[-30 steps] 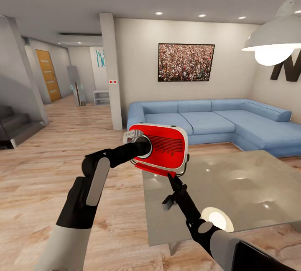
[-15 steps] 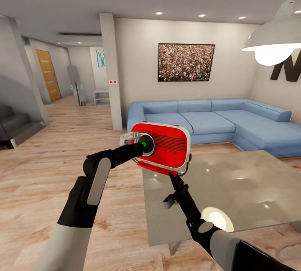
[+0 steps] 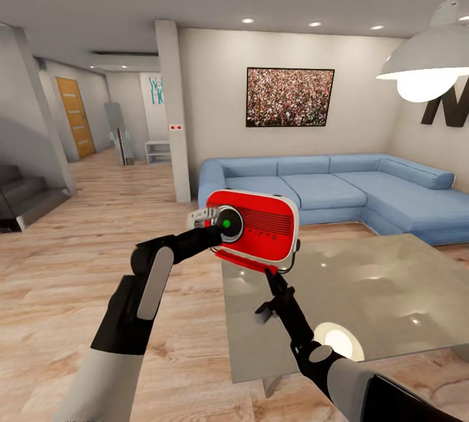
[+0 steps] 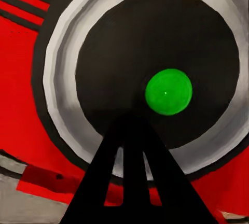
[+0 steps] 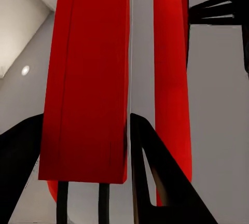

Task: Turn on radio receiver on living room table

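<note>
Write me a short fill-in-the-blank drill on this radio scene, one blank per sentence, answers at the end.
1. The centre of the radio dial glows ____.
2. The right gripper holds the radio from ____, lifted above the table.
3. The left gripper tip is at the radio's ____.
4. The sofa behind the table is ____.

Missing words: green; below; dial; blue
</note>
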Controlling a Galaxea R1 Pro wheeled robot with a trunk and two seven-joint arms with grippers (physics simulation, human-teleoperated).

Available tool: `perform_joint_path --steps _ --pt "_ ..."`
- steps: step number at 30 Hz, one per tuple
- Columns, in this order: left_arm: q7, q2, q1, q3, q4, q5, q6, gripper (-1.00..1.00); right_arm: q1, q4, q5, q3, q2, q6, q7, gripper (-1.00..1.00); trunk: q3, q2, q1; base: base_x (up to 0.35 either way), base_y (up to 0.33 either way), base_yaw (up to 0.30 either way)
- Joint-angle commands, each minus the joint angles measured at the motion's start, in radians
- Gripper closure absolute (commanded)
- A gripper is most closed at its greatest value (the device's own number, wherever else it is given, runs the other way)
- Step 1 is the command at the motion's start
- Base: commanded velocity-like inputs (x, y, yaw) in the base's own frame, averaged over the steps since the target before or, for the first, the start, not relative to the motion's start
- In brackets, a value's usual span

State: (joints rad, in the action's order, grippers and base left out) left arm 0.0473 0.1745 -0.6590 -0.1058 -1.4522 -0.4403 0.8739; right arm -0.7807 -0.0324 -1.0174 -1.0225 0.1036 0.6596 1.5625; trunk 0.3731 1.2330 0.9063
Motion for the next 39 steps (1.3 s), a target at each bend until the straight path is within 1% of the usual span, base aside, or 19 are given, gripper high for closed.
perform_joint_path --steps 1,6,9,11,14,15,17,19,20,22,25,27,28,31,33,35,36,37,39 --pt "0.0 0.0 0.001 0.0 0.011 0.006 0.0 1.0 0.0 0.002 -0.007 -0.025 0.001 -0.005 0.008 1.0 0.0 0.0 0.0 0.0 0.0 0.0" --pt "-0.003 0.0 0.002 0.001 0.123 0.007 -0.012 1.0 0.0 0.003 0.042 0.018 0.001 -0.025 0.008 1.0 0.0 0.0 0.0 0.0 0.0 0.0" --pt "-0.006 -0.051 0.002 0.005 0.194 0.009 -0.019 1.0 0.0 0.003 0.073 0.032 -0.004 -0.067 0.008 1.0 0.0 0.0 0.0 0.0 0.0 0.0" --pt "-0.008 -0.115 0.002 0.012 0.263 0.01 -0.04 1.0 0.0 0.004 0.084 0.036 -0.018 -0.096 0.008 1.0 0.0 0.0 0.0 0.0 0.0 0.0" --pt "-0.008 -0.231 0.003 0.048 0.379 0.007 -0.111 1.0 0.0 0.007 0.092 0.039 -0.041 -0.116 0.005 1.0 0.0 0.0 0.0 0.0 0.0 0.0" --pt "-0.008 -0.248 0.003 0.054 0.397 0.007 -0.123 1.0 0.0 0.008 0.096 0.039 -0.045 -0.121 0.002 1.0 0.0 0.0 0.0 0.0 0.0 0.0" --pt "-0.007 -0.304 0.006 0.074 0.471 0.007 -0.162 1.0 -0.002 0.013 0.127 0.041 -0.059 -0.166 -0.011 1.0 0.0 0.0 0.0 0.0 0.0 0.0" --pt "-0.007 -0.342 0.009 0.084 0.544 0.008 -0.202 1.0 -0.005 0.018 0.183 0.044 -0.066 -0.238 -0.021 1.0 0.0 0.0 0.0 0.0 0.0 0.0" --pt "-0.007 -0.353 0.01 0.086 0.584 0.008 -0.23 1.0 -0.007 0.02 0.217 0.045 -0.067 -0.271 -0.024 1.0 0.0 0.0 0.0 0.0 0.0 0.0" --pt "-0.007 -0.361 0.011 0.087 0.655 0.009 -0.281 1.0 -0.013 0.022 0.267 0.046 -0.069 -0.308 -0.027 1.0 0.0 0.0 0.0 0.0 0.0 0.0" --pt "-0.006 -0.359 0.011 0.081 0.837 0.008 -0.412 1.0 -0.026 0.049 0.342 0.046 -0.071 -0.364 -0.073 1.0 0.0 0.0 0.0 0.0 0.0 0.0" --pt "-0.003 -0.353 0.012 0.064 0.966 0.007 -0.524 1.0 -0.029 0.085 0.366 0.046 -0.074 -0.421 -0.149 1.0 0.0 0.0 0.0 0.0 0.0 0.0" --pt "-0.003 -0.352 0.012 0.057 0.997 0.007 -0.553 1.0 -0.029 0.094 0.37 0.046 -0.075 -0.434 -0.168 1.0 0.0 0.0 0.0 0.0 0.0 0.0" --pt "0.0 -0.341 0.012 -0.007 1.162 0.006 -0.708 1.0 -0.03 0.131 0.381 0.061 -0.078 -0.486 -0.248 1.0 0.0 0.0 0.0 0.0 0.0 0.0" --pt "0.001 -0.328 0.012 -0.052 1.254 0.006 -0.787 1.0 -0.031 0.158 0.389 0.109 -0.079 -0.516 -0.275 1.0 0.0 0.0 0.0 0.0 0.0 0.0" --pt "0.001 -0.312 0.012 -0.081 1.327 0.006 -0.854 1.0 -0.031 0.203 0.397 0.181 -0.079 -0.571 -0.325 1.0 0.0 0.0 0.0 0.0 0.0 0.0" --pt "0.002 -0.303 0.012 -0.089 1.356 0.006 -0.883 1.0 -0.031 0.225 0.399 0.216 -0.079 -0.597 -0.363 1.0 0.0 0.0 0.0 0.0 0.0 0.0" --pt "0.002 -0.284 0.012 -0.098 1.398 0.006 -0.927 1.0 -0.031 0.27 0.402 0.276 -0.08 -0.628 -0.451 1.0 0.0 0.0 0.0 0.0 0.0 0.0" --pt "0.002 -0.272 0.012 -0.102 1.421 0.006 -0.958 1.0 -0.031 0.326 0.403 0.337 -0.083 -0.641 -0.536 1.0 0.0 0.0 0.0 0.0 0.0 0.0"
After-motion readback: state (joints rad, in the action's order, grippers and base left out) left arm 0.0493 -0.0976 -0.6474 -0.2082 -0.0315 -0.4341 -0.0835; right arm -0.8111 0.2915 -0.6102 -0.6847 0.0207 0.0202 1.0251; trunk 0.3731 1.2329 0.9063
